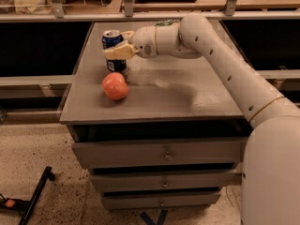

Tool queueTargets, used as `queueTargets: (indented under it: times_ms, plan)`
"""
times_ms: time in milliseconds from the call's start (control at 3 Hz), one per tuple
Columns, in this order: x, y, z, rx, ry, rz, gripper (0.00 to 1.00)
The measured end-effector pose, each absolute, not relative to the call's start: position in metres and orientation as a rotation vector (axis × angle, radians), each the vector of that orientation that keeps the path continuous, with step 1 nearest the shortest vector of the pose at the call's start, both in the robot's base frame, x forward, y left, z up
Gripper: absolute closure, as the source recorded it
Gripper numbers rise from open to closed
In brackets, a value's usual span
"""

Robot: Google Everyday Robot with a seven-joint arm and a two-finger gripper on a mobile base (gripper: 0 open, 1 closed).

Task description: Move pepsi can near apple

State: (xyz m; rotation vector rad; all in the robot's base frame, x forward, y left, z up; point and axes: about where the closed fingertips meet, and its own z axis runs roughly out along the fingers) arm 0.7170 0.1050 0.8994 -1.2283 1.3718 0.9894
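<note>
Around the pepsi can's middle, the gripper (116,48) was opening its fingers at the can's sides, apparently to let it go. The can stood just behind the apple (115,86) on the cabinet top (187,93), seemingly positioned for release; contact with the surface was unclear.

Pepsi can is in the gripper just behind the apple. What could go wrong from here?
1. The gripper, opening around the pepsi can, is very close behind the apple. Bringing the can forward may nudge the round apple, which could roll toward the front edge of the cabinet top.
2. I cannot tell whether the can rests on the top; opening the fingers while it hangs could tip it over.
</note>
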Motion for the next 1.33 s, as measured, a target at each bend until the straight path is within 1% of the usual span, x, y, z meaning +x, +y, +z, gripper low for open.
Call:
queueTargets:
  times_ms: [333,1000,1333]
  plan:
    - [0.7050,0.0986,0.8912,-1.277,1.359,0.975,0.59]
    - [0.6996,0.0996,0.8834,-1.307,1.345,0.979,0.13]
    - [0.6988,0.1024,0.8830,-1.310,1.343,0.983,0.00]
